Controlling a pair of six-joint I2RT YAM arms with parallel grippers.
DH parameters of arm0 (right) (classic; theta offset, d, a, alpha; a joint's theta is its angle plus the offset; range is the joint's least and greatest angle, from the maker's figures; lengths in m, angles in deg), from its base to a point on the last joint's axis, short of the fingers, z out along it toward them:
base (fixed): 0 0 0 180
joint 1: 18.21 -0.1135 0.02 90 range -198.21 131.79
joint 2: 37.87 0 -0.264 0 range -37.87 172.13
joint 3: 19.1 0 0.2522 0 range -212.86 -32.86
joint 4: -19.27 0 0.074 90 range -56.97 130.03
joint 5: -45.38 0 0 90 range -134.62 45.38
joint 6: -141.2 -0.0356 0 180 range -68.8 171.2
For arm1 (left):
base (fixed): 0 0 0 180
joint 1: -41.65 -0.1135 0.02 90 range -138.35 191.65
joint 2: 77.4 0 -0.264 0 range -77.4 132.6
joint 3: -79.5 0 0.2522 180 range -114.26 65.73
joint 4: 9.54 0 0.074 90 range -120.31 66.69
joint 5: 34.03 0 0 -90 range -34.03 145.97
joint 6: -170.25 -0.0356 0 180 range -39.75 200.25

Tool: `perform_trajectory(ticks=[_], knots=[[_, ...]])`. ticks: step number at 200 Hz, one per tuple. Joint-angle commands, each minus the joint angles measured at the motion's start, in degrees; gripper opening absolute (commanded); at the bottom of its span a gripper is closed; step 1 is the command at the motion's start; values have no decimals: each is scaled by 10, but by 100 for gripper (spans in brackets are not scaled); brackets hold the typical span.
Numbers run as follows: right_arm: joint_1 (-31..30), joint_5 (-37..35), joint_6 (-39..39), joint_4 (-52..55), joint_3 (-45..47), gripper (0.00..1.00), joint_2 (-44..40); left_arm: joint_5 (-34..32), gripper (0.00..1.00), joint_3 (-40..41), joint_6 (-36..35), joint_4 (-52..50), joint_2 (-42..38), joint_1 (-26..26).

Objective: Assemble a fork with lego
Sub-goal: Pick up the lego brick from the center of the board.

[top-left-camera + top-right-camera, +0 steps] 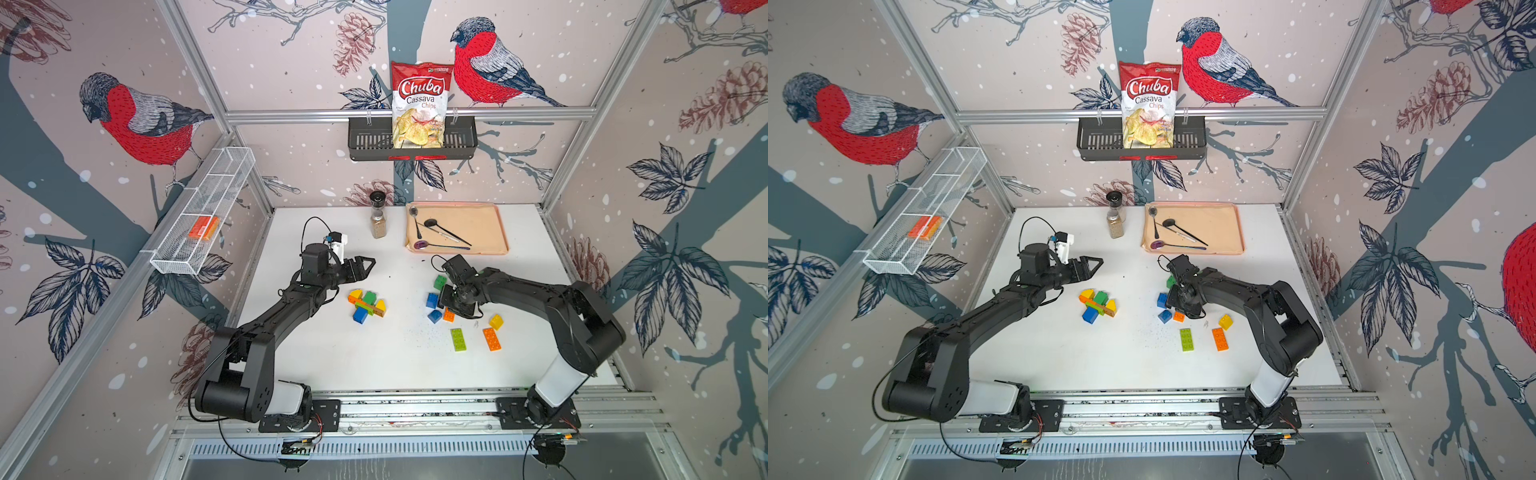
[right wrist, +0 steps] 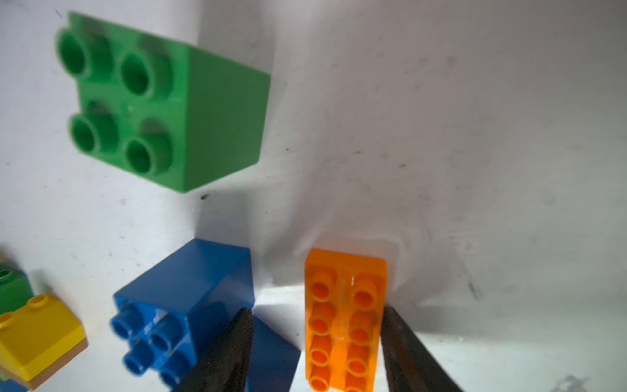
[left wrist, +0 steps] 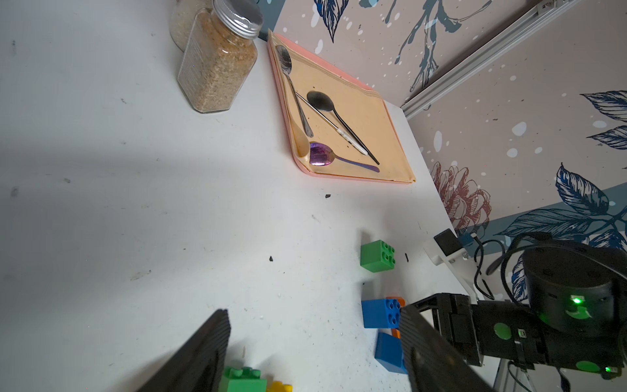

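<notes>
Right gripper (image 2: 315,310) is low over the counter (image 2: 475,135), jaws straddling the long orange brick (image 2: 344,322): one finger against its side, a gap at the other, so not clamped. A blue brick (image 2: 190,305) lies just beside, a green brick (image 2: 163,101) near. Left gripper (image 3: 314,314) hangs wide open and empty, near the cluster of joined bricks (image 1: 368,305) at mid-counter.

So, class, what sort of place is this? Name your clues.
Likely a robot test booth, not a home: two robot arms on a rail, a metal frame, printed bird walls.
</notes>
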Motion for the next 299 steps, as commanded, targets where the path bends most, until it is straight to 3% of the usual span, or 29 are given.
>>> perform_trajectory(ticks=[1, 61, 125, 157, 215, 251, 299], knots=[[-12, -57, 39, 67, -19, 51, 29, 9, 79, -1, -1, 24, 0, -2], [-29, -82, 106, 101, -39, 49, 57, 4, 78, -6, -1, 11, 5, -3], [-24, -88, 169, 115, -53, 25, 71, 1, 77, -11, 14, 7, 13, -3], [-19, -96, 208, 124, -70, 22, 70, 5, 76, -16, 20, 1, 15, -3], [-11, -89, 360, 124, -113, 21, 0, 2, 73, -18, 27, -14, 18, -3], [-26, -55, 509, 171, -156, 23, -3, -12, 72, -18, 24, -27, 10, -3], [-25, -24, 646, 167, -189, 21, 0, -21, 72, -17, 20, -31, 6, -3]])
